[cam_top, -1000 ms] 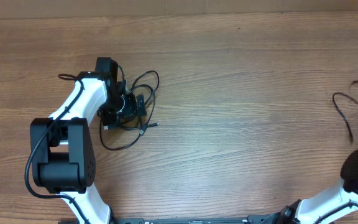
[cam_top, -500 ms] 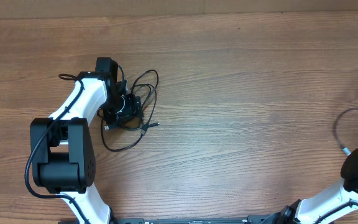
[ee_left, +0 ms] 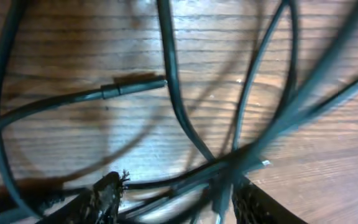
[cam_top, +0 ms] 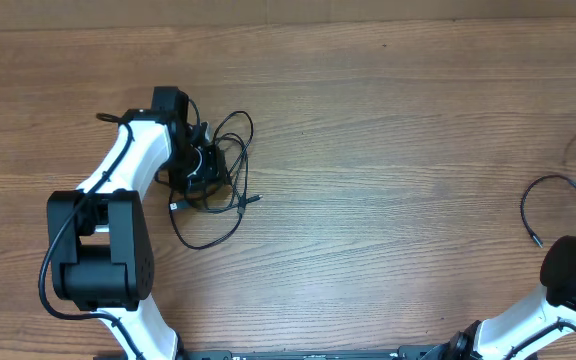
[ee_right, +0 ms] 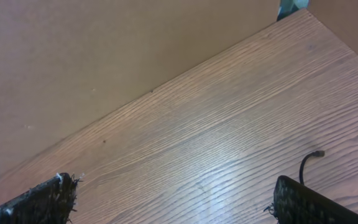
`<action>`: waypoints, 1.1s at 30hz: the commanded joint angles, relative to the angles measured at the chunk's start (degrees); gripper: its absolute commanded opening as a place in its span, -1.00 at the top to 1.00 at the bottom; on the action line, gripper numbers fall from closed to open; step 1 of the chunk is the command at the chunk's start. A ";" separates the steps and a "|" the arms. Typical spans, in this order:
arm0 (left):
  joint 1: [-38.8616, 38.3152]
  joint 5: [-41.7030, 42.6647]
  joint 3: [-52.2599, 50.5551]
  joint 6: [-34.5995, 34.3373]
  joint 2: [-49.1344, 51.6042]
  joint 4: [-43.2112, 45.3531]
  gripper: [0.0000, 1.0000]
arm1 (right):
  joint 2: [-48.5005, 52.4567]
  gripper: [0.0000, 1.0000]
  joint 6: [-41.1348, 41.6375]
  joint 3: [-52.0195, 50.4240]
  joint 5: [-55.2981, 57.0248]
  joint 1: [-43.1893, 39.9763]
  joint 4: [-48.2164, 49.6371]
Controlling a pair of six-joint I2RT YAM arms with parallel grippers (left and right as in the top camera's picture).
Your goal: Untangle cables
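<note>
Yep, seeing left gripper (ee_left: 178, 190) part open over the cable tangle (cam_top: 230, 160), centre-left. Also spotting right gripper (ee_right: 174, 196) gaping empty, loose cable (cam_top: 558, 178) far right.

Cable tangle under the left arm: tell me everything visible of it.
Thin black cables in loose, overlapping loops lie flat on the left of the wood table. One large loop trails toward the robot's base, and a connector end sticks out on the right. In the left wrist view, several strands cross between the left end effector's part-open fingers. A plug-tipped end rests on the wood. The number of cables cannot be told.
</note>
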 commanded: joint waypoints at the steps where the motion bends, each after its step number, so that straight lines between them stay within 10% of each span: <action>1: -0.46 1.53 4.48 2.71 0.72 -1.90 -0.15 | -0.68 -1.00 -0.90 0.07 -0.24 -0.02 -0.07; 6: -0.46 1.55 6.93 3.43 0.72 -2.25 0.32 | -0.61 -1.00 -0.90 0.07 -0.24 -0.02 -0.59; 15: -0.52 -1.88 5.51 3.43 0.76 -0.76 0.11 | 0.48 -1.00 -0.90 0.07 -0.26 -0.02 -3.89; 19: -1.03 -1.79 4.90 3.43 1.29 0.24 0.92 | 1.73 -1.00 -0.90 0.07 -0.26 -0.02 -5.38; 27: -1.49 4.87 10.21 4.17 -0.26 -3.63 0.92 | 1.90 -1.00 -1.20 0.07 -3.02 0.00 -6.99; 33: -2.60 9.60 37.09 12.79 -5.79 -16.31 0.92 | 1.90 -1.00 -11.76 0.07 -16.15 1.77 -10.95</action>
